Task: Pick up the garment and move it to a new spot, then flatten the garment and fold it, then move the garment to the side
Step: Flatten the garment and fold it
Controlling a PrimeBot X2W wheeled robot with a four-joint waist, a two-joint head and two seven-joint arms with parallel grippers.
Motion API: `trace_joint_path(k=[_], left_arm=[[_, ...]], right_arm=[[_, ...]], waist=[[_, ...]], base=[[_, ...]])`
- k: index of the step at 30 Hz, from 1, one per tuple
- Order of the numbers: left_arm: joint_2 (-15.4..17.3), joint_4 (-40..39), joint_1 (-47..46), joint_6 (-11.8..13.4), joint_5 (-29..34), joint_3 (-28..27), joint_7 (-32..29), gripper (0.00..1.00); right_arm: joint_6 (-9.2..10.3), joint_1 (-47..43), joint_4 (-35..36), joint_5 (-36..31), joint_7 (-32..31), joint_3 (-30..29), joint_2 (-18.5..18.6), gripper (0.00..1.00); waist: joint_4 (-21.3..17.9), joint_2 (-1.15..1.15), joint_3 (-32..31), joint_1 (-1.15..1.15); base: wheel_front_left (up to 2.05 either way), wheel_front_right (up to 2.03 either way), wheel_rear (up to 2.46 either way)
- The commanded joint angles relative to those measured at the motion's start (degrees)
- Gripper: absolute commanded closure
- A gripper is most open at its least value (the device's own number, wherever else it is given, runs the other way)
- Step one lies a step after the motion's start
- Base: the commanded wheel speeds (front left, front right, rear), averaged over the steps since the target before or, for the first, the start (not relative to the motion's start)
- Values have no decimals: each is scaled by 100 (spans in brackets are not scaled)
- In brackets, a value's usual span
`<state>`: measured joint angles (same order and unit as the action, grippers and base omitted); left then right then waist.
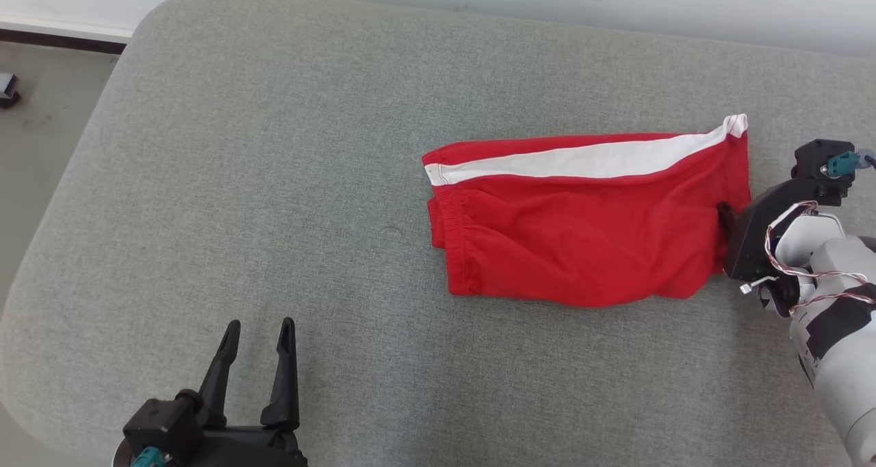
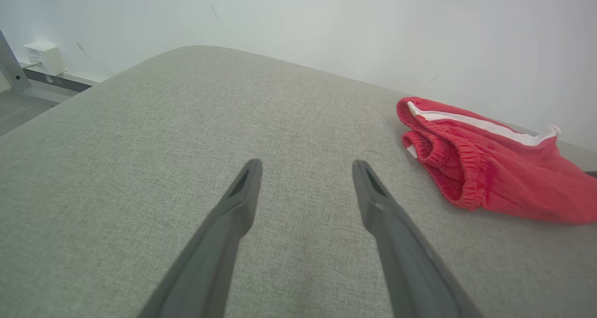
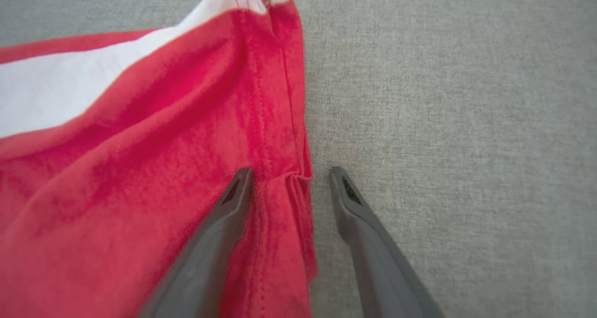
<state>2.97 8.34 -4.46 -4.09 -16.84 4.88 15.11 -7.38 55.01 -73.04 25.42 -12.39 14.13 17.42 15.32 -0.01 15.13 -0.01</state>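
Note:
The garment (image 1: 588,234) is a pair of red shorts with a white side stripe, lying folded on the right half of the grey padded surface (image 1: 274,179). My right gripper (image 1: 725,217) is at its right edge. In the right wrist view the right gripper (image 3: 290,171) stands open with its jaws astride the red hem of the garment (image 3: 140,145): the left finger lies on the cloth and the right finger on bare padding. My left gripper (image 1: 260,324) is open near the front left, well away from the garment (image 2: 494,169), and the left gripper (image 2: 306,164) has nothing between its fingers.
The padded surface has a rounded far-left corner, with floor (image 1: 41,111) beyond its left edge. A pale wall (image 2: 326,24) runs along the back. A small white box (image 2: 44,57) sits low on that wall at the left.

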Motion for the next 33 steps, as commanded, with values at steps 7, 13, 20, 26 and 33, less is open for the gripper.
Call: trace_joint_path(k=[7,13,20,26,33], left_arm=[[-9,64,60,24,-46,-2,2,0],[-9,78,40,51,-77,-23,2,0],[-8,76,121,45,-17,-61,2,0],[-7,60,151,49,29,-136,2,0],[-5,122,259,46,-16,-129,2,0]], right_arm=[[-7,-358,-171,-166,-264,-104,-178,100],[-7,-168,-151,-341,70,-188,-131,100],[-7,-182,-65,-451,420,-151,-121,100],[-6,-251,-7,-566,585,-59,60,100],[-7,-394,-40,-746,785,-117,408,100]], waist=[[34,1,25,1],[-32,1,-35,1],[-341,1,-253,1],[-597,1,-422,1],[-816,1,-671,1]], base=[[0,0,0],[0,0,0],[0,0,0],[0,0,0],[0,0,0]])
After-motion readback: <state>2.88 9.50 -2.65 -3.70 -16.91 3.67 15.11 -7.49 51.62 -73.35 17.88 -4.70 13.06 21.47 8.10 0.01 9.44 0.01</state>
